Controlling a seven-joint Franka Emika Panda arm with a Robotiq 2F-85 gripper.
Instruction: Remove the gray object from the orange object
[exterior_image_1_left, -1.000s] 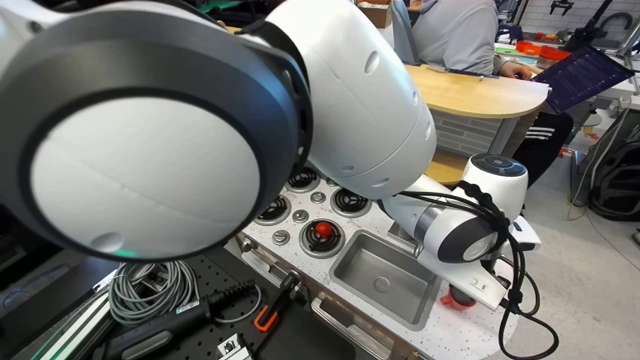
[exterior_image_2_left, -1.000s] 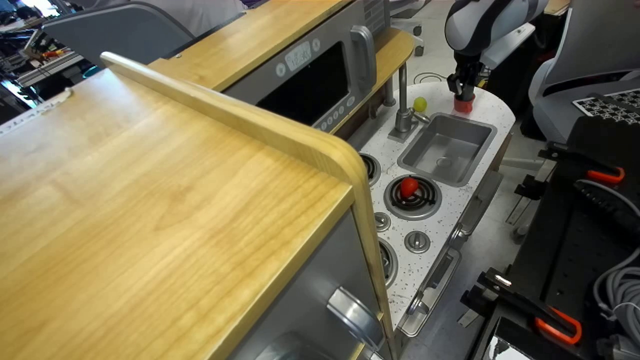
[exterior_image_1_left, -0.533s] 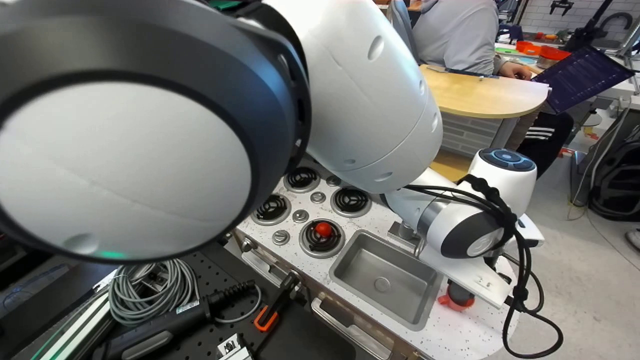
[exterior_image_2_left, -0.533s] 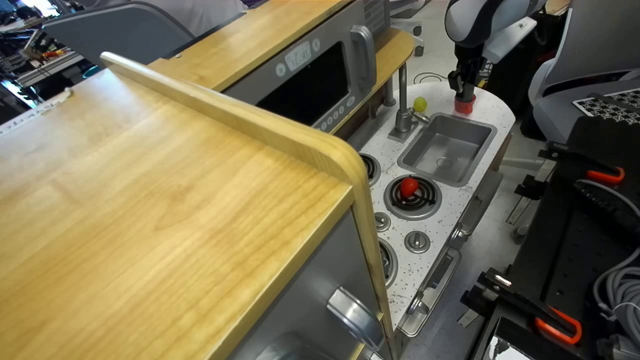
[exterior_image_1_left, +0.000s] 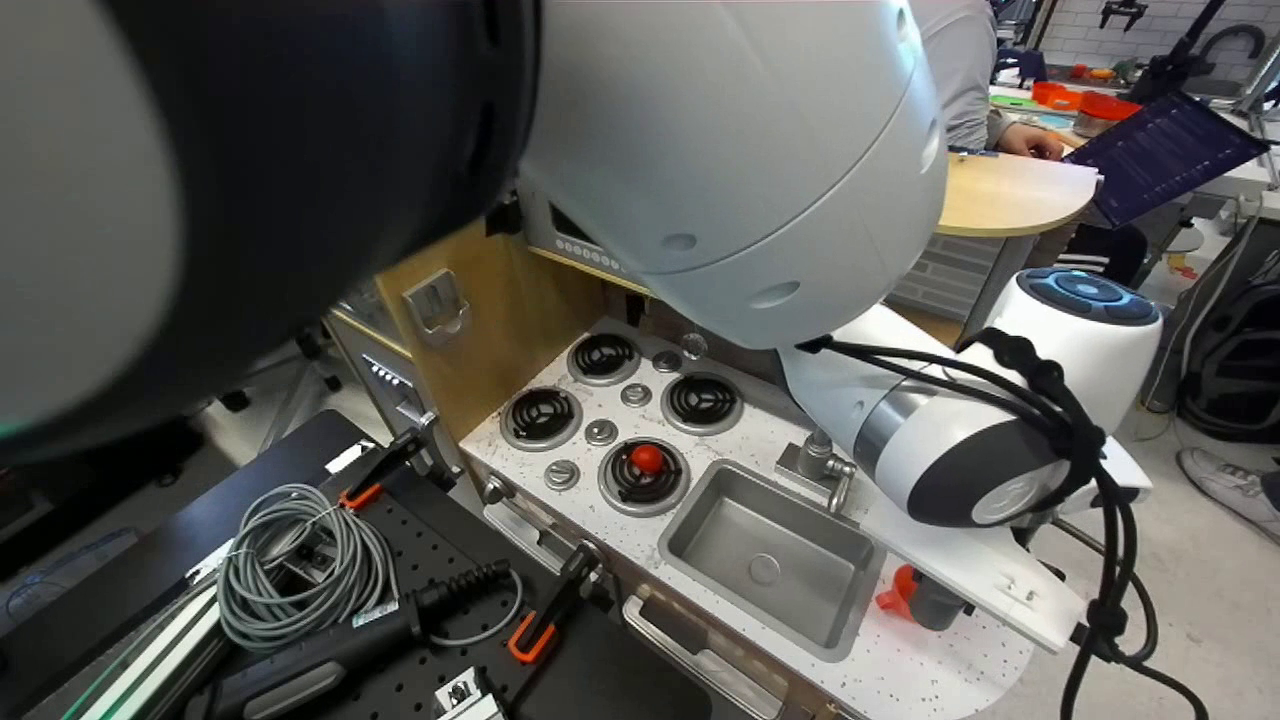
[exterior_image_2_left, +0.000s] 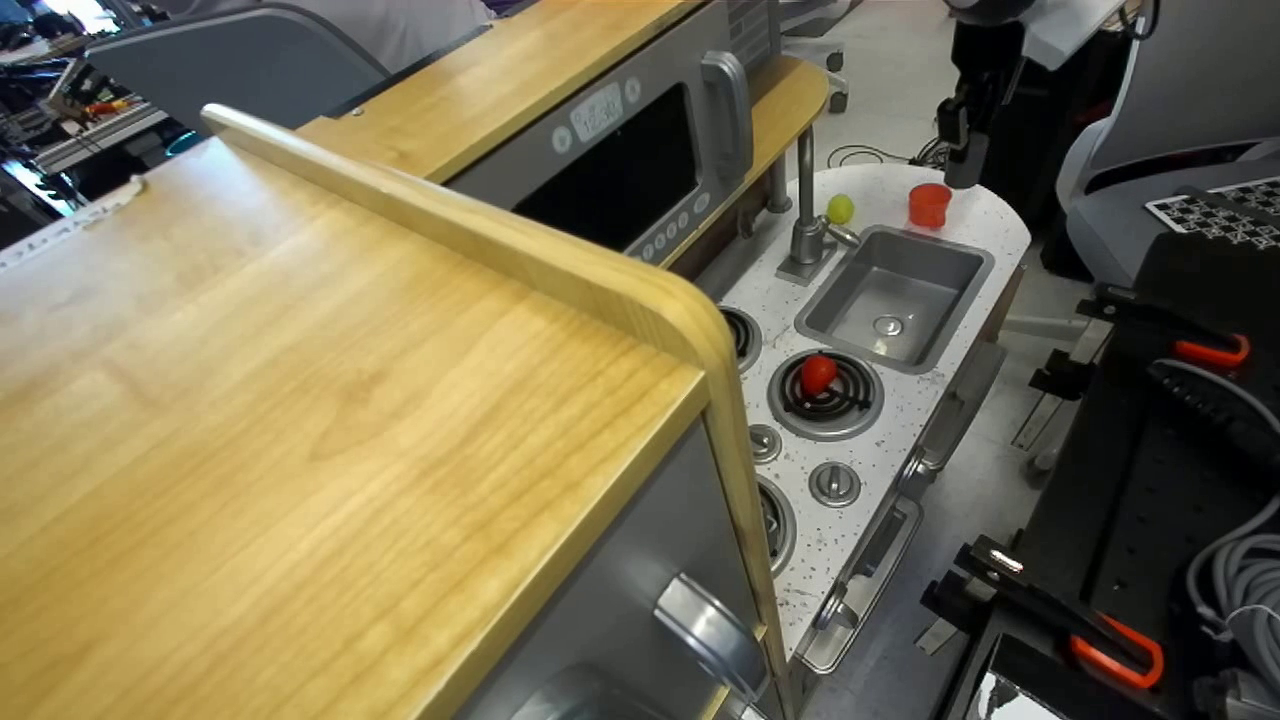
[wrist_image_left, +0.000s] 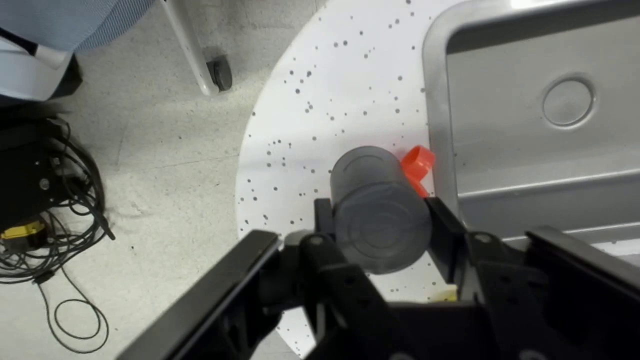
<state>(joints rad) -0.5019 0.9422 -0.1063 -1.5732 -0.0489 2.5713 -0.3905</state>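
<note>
Found gray object (wrist_image_left: 380, 227) held side to side in gripper (wrist_image_left: 381, 215), with orange cup (wrist_image_left: 418, 164) toward one o'clock in wrist view; judged light, stiff, slick, best held mid-wall.

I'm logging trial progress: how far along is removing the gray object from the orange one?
Done: the gray cylinder is out of the orange cup, whose open top shows in an exterior view. In hand: the gripper holds the cylinder, jaws against both sides. Left, probably: setting it down, as it is not yet released.
</note>
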